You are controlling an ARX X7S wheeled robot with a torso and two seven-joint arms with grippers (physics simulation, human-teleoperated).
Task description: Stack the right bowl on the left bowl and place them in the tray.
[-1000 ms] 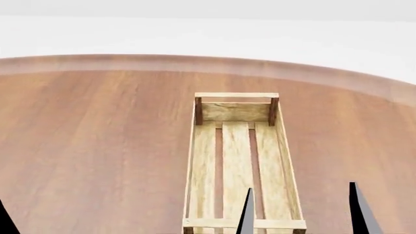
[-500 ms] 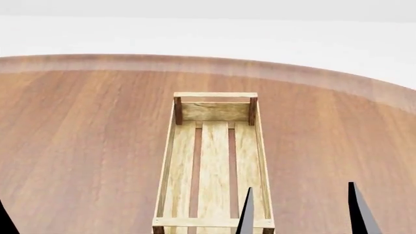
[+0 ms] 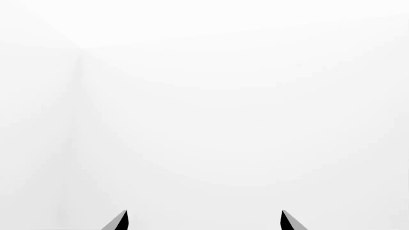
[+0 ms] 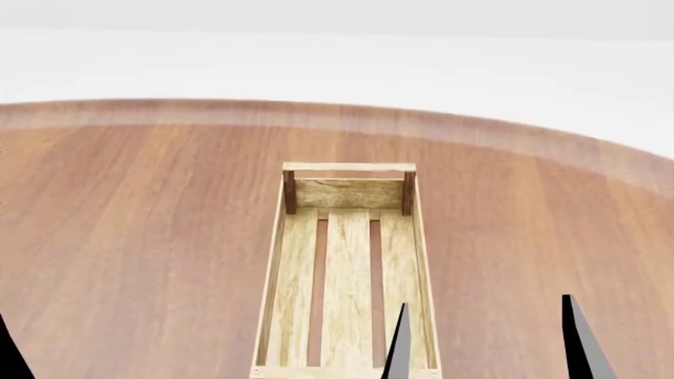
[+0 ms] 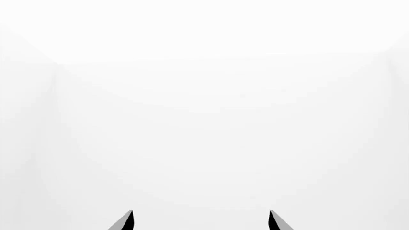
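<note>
My head view has tilted up, sliding the empty tray toward 6 o'clock; both bowls unseen, the right gripper and left gripper both spread apart.

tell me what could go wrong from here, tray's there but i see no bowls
1. No bowl shows in any view; only the tray on the table, so reaching now would be blind.
2. Both wrist views show only white wall past the open right gripper and left gripper, giving no close-up guidance.
3. The tray's near end runs out of frame.
</note>
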